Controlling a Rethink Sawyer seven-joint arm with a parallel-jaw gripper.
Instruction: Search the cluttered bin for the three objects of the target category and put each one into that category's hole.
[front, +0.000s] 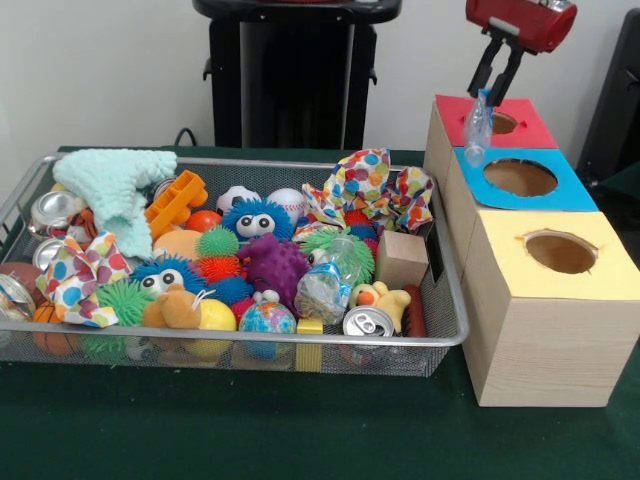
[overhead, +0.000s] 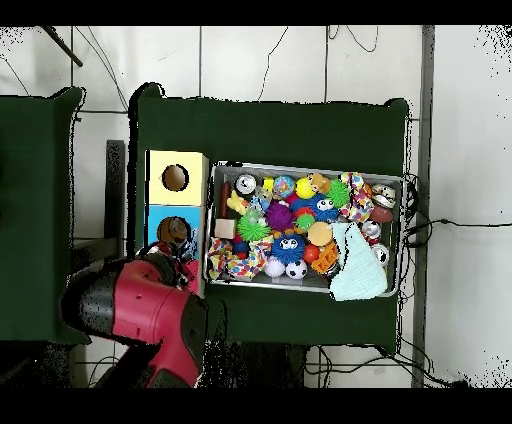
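My gripper (front: 490, 92) hangs at the upper right, over the red-topped box (front: 530, 130). It is shut on a clear plastic bottle (front: 478, 126) that dangles just left of the red box's round hole (front: 504, 123). The wire mesh bin (front: 250, 341) fills the left and centre. One more clear plastic bottle lies in its right part, by a can and over a green spiky ball. In the overhead view my red arm (overhead: 150, 310) covers the red box.
A blue-topped box (front: 520, 178) and a yellow-topped box (front: 560, 252) stand in a row in front of the red one. The bin holds spiky balls, polka-dot cloths (front: 375, 185), silver cans (front: 367, 322), a mint cloth (front: 120, 185), a small cardboard box (front: 402, 258) and other toys.
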